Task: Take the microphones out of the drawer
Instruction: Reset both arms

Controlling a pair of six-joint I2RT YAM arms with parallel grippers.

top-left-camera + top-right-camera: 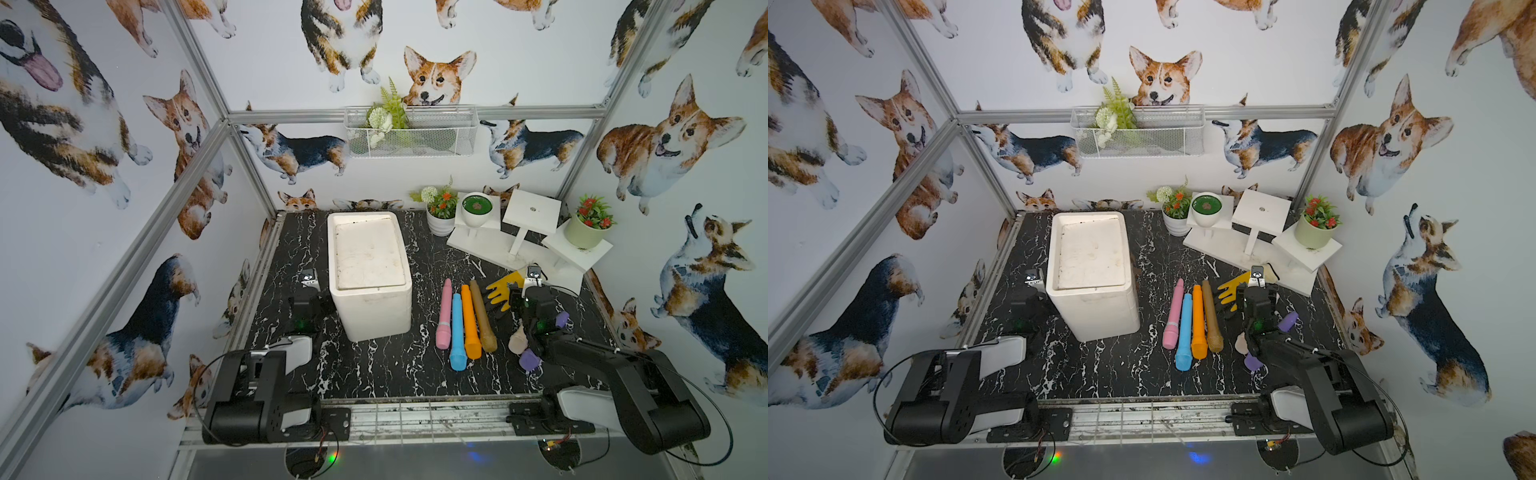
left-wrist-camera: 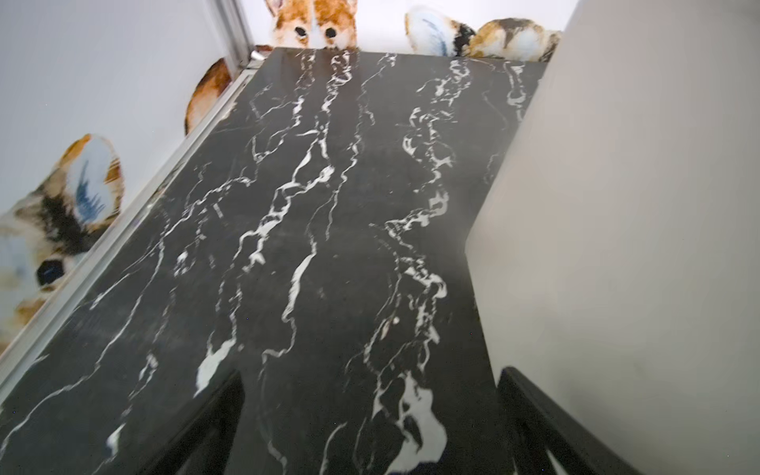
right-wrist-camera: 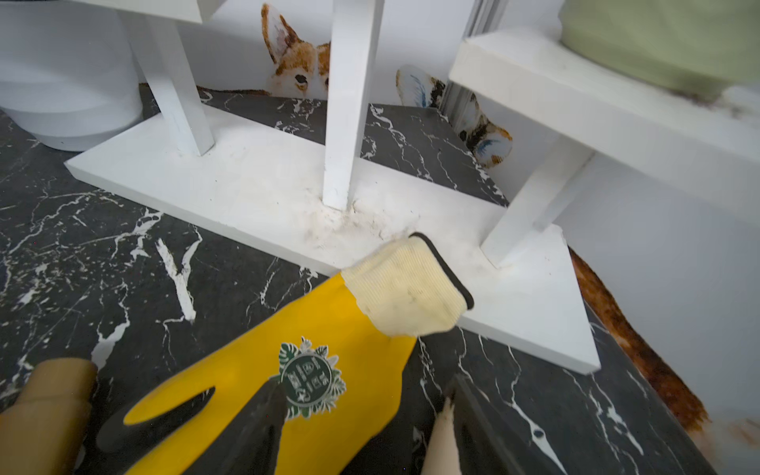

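Four microphones (image 1: 469, 324) seemingly edge-to-edge, near drawer (image 1: 374, 311)

Robot lab test cell, aluminium frame (image 1: 291, 116), corgi-print walls (image 1: 83, 232), marble-look tabletop (image 1: 374, 374)

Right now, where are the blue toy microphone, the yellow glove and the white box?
Blue plastic toy microphone (image 1: 457, 328): a top view, handle.
Yellow rubber glove (image 3: 325, 325): right wrist view, yellow body.
White rectangular box (image 1: 368, 253): a top view, top.

table (image 1: 374, 374) black, white-veined | drawer (image 1: 368, 253) white | pink microphone (image 1: 444, 316) | blue microphone (image 1: 457, 332) | orange microphone (image 1: 469, 322) | brown microphone (image 1: 481, 313) | glove (image 3: 288, 349) yellow, cream cuff
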